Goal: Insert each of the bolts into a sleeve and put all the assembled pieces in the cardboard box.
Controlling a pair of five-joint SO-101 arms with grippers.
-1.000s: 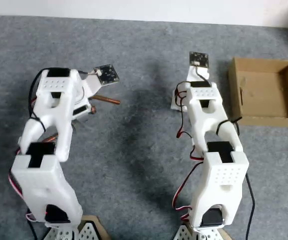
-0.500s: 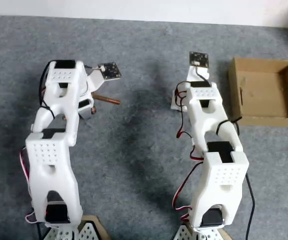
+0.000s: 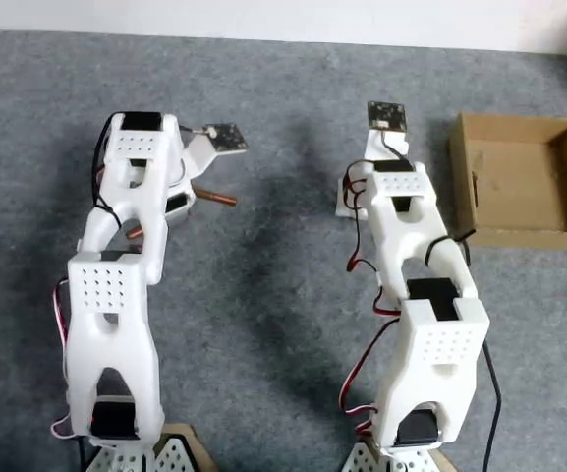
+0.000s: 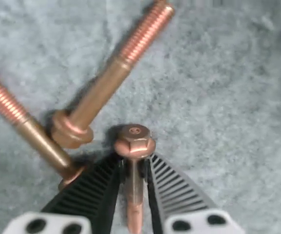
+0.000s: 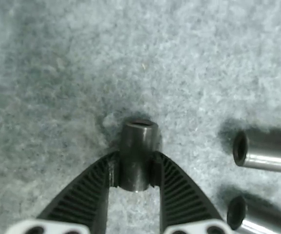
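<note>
Clamping a copper bolt (image 4: 134, 142) by its shank, the left gripper (image 4: 134, 163) hangs beside a loose bolt (image 4: 106, 83) on the carpet (image 3: 283, 246). The right gripper (image 5: 136, 163) pinches a dark sleeve (image 5: 139, 146); the cardboard box (image 3: 524, 187) lies nearby.

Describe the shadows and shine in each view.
High view: soft, diffuse shadows mottle the middle of the mat. Left wrist view: the gripped bolt glints at its head; a loose bolt casts a shadow. Right wrist view: the gripped sleeve looks dull; a loose sleeve gleams.
</note>
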